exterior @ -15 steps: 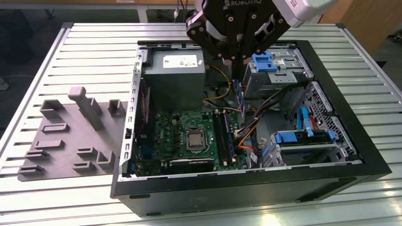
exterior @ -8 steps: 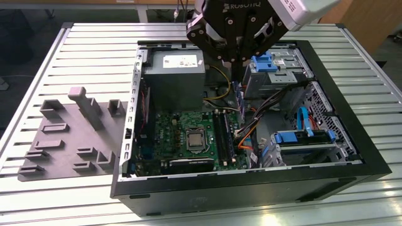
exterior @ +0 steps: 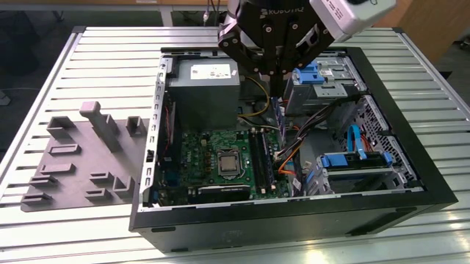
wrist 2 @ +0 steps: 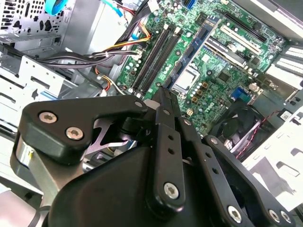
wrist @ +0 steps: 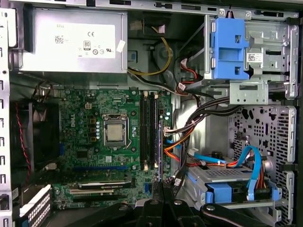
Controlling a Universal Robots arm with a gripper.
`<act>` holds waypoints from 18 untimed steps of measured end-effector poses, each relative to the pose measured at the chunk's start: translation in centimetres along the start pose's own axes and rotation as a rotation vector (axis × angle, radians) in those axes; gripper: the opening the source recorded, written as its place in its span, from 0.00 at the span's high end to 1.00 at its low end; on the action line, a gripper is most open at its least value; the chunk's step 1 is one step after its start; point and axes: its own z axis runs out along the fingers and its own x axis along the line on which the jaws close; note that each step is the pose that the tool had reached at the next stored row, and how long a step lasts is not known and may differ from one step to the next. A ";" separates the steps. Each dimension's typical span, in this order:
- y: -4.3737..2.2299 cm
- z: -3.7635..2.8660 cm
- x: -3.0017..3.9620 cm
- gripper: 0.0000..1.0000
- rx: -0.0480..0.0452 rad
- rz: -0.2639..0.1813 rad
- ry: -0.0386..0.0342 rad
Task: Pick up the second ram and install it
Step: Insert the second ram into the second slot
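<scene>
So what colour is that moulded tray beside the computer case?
The tray is grey, clearest in the exterior view.

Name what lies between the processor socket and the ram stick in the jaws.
In the first wrist view, the black memory slots lie between the processor socket and the second ram.

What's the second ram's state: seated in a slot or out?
Out. The gripper is shut on the second ram, on edge above the motherboard; in the first wrist view it sits beside the memory slots, not in one.
</scene>
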 end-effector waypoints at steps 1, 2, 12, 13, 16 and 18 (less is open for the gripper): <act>0.00 0.04 0.01 0.89 0.0001 0.000 0.0000; 0.00 0.08 0.01 0.89 0.0001 0.000 0.0000; 0.01 0.43 0.06 0.89 0.0027 0.000 -0.0001; 0.01 0.46 0.06 0.89 0.0031 0.000 -0.0001; 0.02 0.54 0.07 0.89 0.0044 -0.001 -0.0001; 0.02 0.63 0.08 0.89 0.0065 -0.001 -0.0002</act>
